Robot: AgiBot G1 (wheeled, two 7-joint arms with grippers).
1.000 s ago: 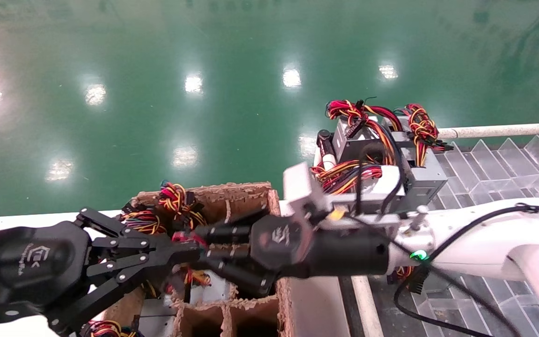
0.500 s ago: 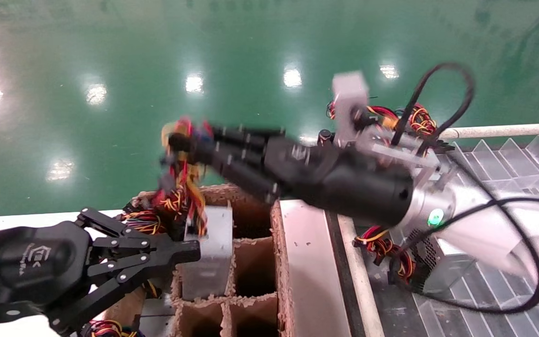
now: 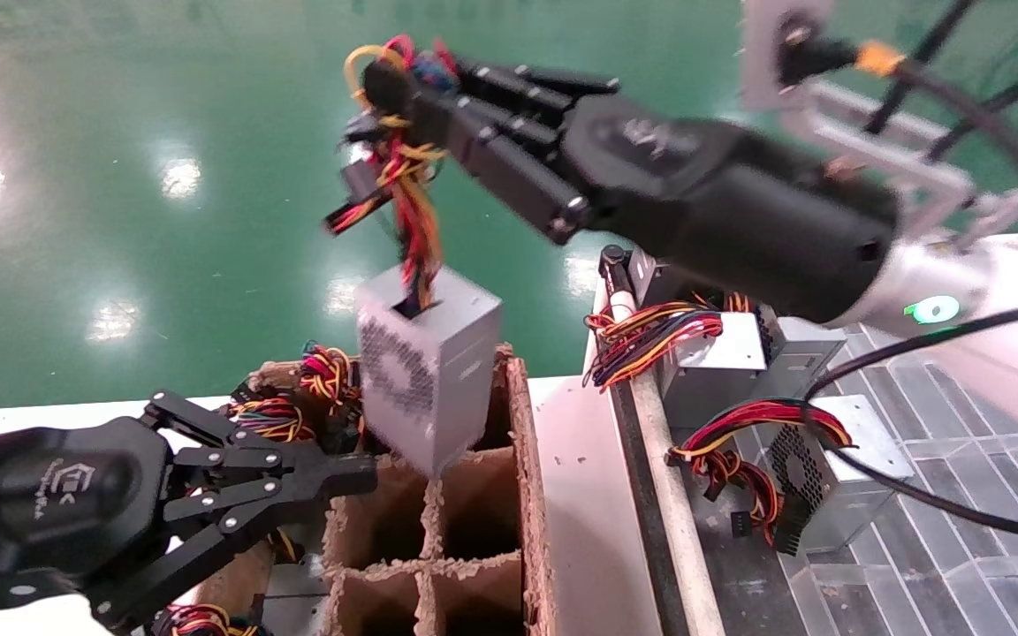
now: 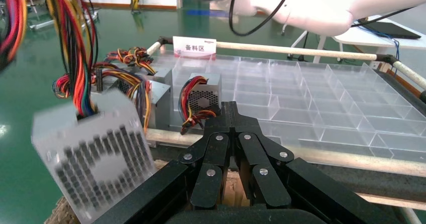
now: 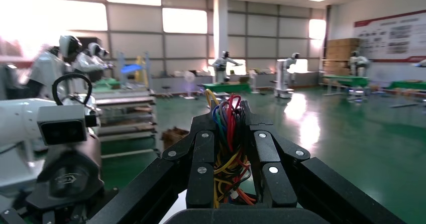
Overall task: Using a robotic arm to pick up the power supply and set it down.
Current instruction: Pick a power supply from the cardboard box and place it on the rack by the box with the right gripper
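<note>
A: How far along is it?
B: The right tool point(image 3: 385, 84) is gripping the wire bundle point(image 3: 407, 190), and the power supply point(image 3: 425, 362) is hanging above the cardboard divider box point(image 3: 522, 459). Setting down is remaining.
A: The left tool point(image 3: 332, 481)?
B: Closed, empty, held still over the box's left part.
A: Surroundings?
B: Clear tray point(image 3: 942, 530) waiting at right; glossy green floor point(image 3: 164, 132) beyond.

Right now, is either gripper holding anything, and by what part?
Right gripper holds the power supply by its wire bundle, box dangling above the cardboard crate. Left gripper holds nothing.
</note>
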